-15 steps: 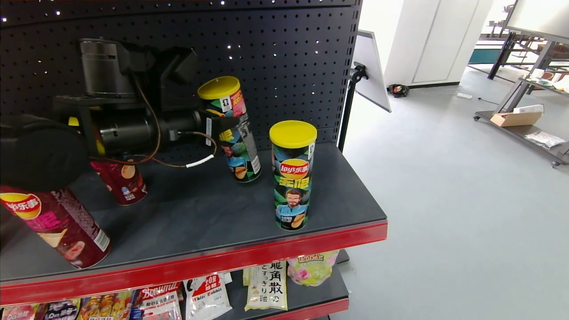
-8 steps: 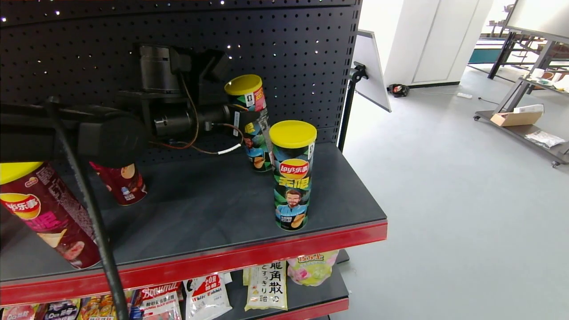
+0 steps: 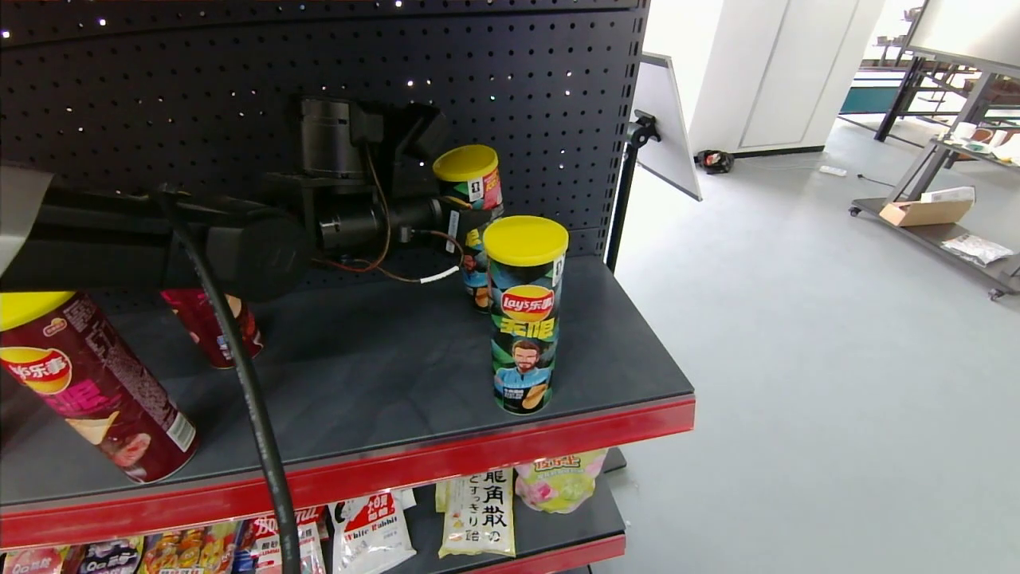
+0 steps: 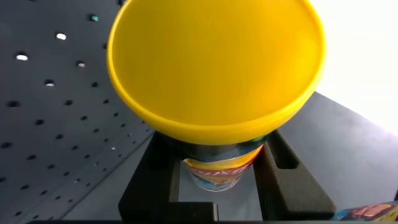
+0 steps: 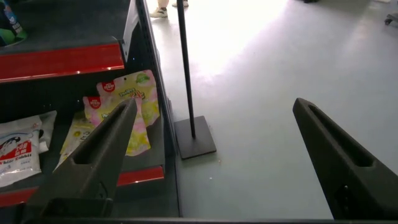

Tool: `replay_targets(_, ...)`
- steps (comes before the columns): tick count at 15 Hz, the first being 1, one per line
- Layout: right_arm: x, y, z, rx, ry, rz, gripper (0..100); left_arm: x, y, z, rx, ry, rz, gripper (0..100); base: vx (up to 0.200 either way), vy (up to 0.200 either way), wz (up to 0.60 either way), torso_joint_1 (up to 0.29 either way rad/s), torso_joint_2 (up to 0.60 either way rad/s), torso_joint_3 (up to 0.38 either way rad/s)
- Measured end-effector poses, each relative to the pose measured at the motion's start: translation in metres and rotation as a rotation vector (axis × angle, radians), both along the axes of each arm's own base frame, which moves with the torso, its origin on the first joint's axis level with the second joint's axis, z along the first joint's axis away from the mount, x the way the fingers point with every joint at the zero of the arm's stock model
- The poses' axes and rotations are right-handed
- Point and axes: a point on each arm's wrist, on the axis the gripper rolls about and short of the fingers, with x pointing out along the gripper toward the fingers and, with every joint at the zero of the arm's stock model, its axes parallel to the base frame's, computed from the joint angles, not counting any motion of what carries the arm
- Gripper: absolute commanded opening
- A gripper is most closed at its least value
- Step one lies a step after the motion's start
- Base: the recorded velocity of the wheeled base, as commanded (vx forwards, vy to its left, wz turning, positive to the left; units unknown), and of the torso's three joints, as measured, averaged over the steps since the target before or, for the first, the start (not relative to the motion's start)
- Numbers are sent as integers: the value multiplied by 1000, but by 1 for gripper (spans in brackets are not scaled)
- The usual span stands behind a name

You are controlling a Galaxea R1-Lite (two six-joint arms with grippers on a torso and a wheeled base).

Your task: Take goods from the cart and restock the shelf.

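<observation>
My left gripper (image 3: 472, 229) is shut on a yellow-lidded chip can (image 3: 472, 195) with a dark green and blue wrapper, held near the pegboard at the back right of the upper shelf (image 3: 382, 375). In the left wrist view the can's yellow lid (image 4: 214, 59) looms large, with the black fingers (image 4: 280, 180) flanking the can body below. A second identical can (image 3: 524, 315) stands upright near the shelf's front right, just in front of the held one. My right gripper (image 5: 217, 155) is open, hanging over the floor beside the lower shelf.
Two dark red chip cans stand on the shelf: one at the front left (image 3: 88, 383) and one farther back (image 3: 213, 331). Snack bags (image 3: 478, 510) fill the lower shelf. A sign stand's pole (image 5: 185, 68) rises from the grey floor to the shelf's right.
My left arm has carried the held can rightward and toward the back of the shelf, ending behind the standing can. The standing cans have not moved.
</observation>
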Motion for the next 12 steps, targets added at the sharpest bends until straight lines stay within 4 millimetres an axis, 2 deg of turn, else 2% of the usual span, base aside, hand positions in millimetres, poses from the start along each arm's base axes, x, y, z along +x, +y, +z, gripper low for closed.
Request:
replay_targets(4, 0, 0, 0, 0, 0, 0, 100, 0, -10, -6, 8, 2, -31, 0, 0, 0, 0, 0, 0, 0)
replay_targets(12, 0, 0, 0, 0, 0, 0, 100, 5, -11, -14, 49, -6, -35, 0, 0, 0, 0, 0, 0, 0)
